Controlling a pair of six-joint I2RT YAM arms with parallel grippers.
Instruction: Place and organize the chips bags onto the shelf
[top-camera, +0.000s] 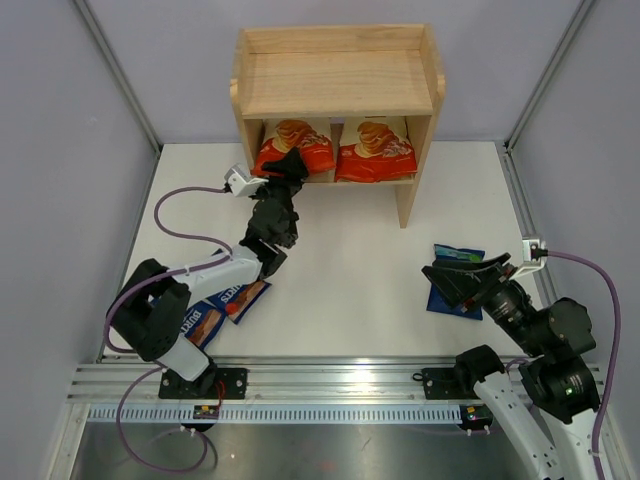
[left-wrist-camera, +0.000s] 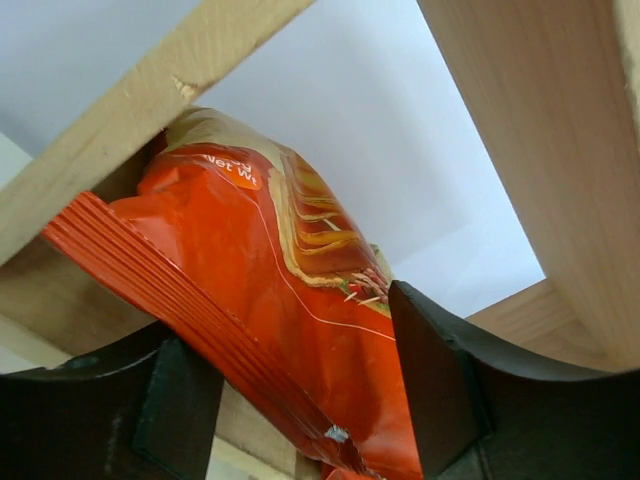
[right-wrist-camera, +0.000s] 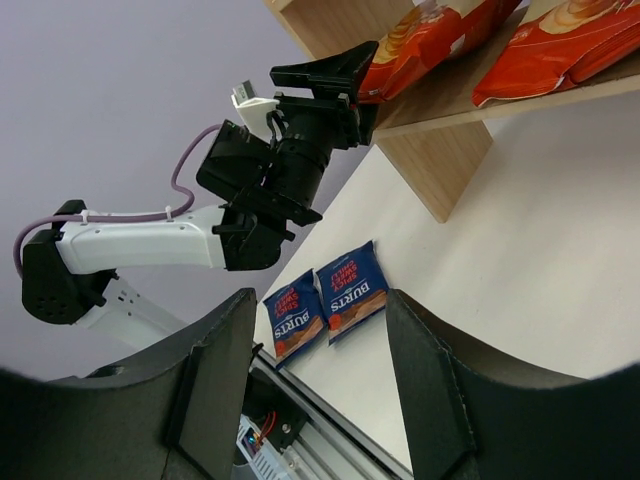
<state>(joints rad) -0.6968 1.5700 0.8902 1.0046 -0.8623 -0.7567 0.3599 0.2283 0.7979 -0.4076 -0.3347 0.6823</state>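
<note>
At the far left, two dark blue Burts bags (top-camera: 232, 298) lie flat on the table (top-camera: 350, 260) near its front edge, not yet shelved. Our left gripper (top-camera: 288, 166) reaches into the lower tier of the shelf (top-camera: 340, 85). Its jaws stand apart on either side of the left Cassava bag (left-wrist-camera: 250, 260)'s crimped edge, pinching nothing. We judge the best move is a straight, level pull-back, so that no finger drags the bag off the board. The right Cassava bag (top-camera: 375, 150) lies just beside it. At the right, our right gripper (top-camera: 462, 283) hovers open and empty over the third Burts bag (top-camera: 455, 254).
</note>
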